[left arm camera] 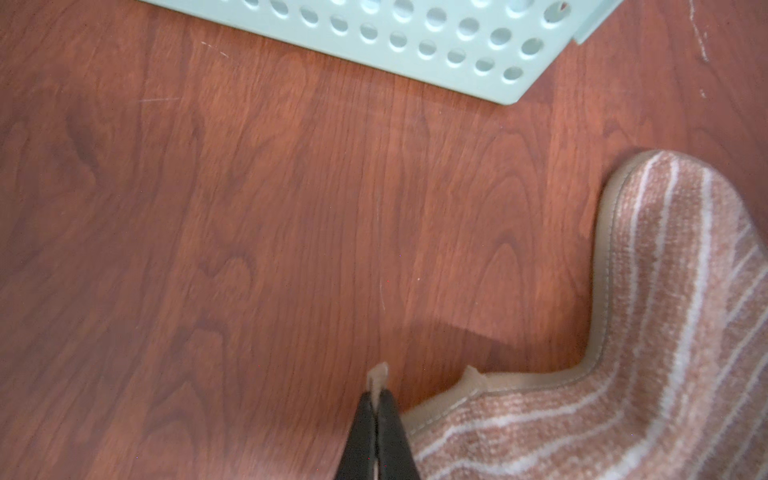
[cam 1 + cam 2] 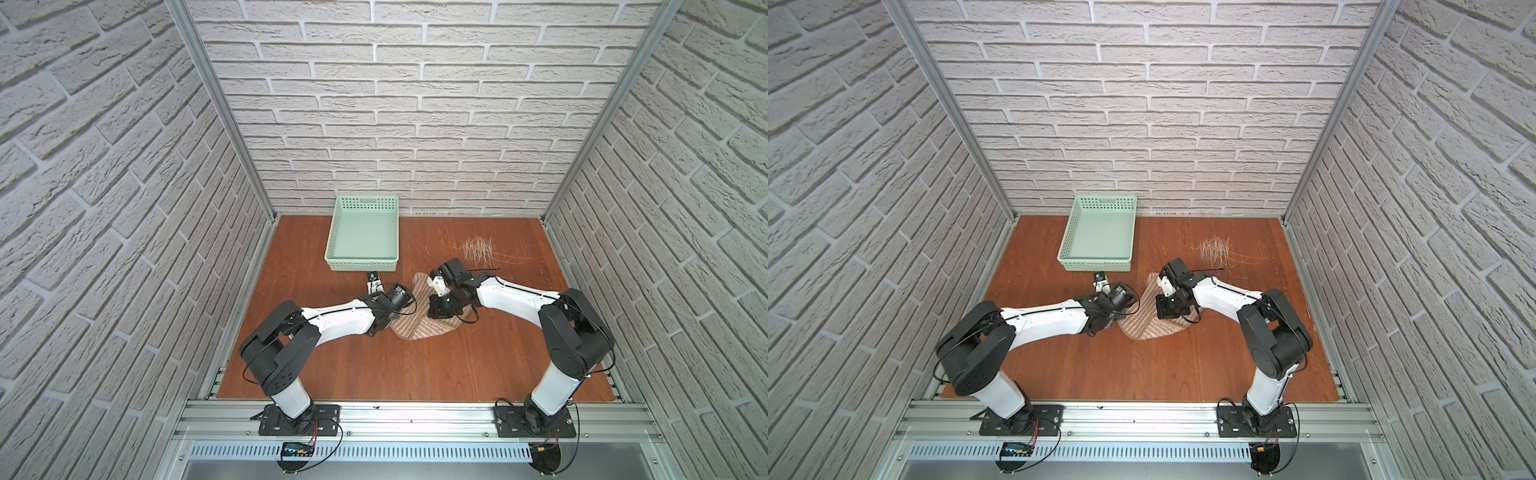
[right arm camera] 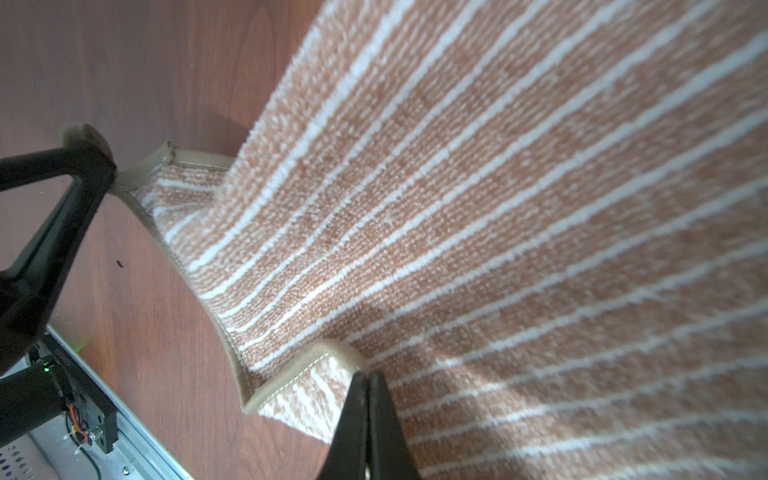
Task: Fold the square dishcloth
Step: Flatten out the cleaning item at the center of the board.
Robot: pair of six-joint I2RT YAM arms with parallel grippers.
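Note:
The square dishcloth (image 2: 419,328) (image 2: 1154,328), tan with thin white stripes and a beige hem, lies bunched between my two arms at mid-table. My left gripper (image 1: 377,392) is shut on a beige corner tab of the dishcloth (image 1: 665,332). In the right wrist view its black fingers (image 3: 89,166) pinch that corner just above the wood. My right gripper (image 3: 368,374) is shut on a curled hem edge of the dishcloth (image 3: 498,208). In both top views the wrists hide the fingertips.
A mint-green perforated basket (image 2: 361,262) (image 2: 1096,264) (image 1: 415,37) stands just behind the left gripper, near the back wall. Pale scratch marks (image 2: 478,249) mark the wooden table (image 2: 374,365) at the back right. Brick-patterned walls enclose three sides.

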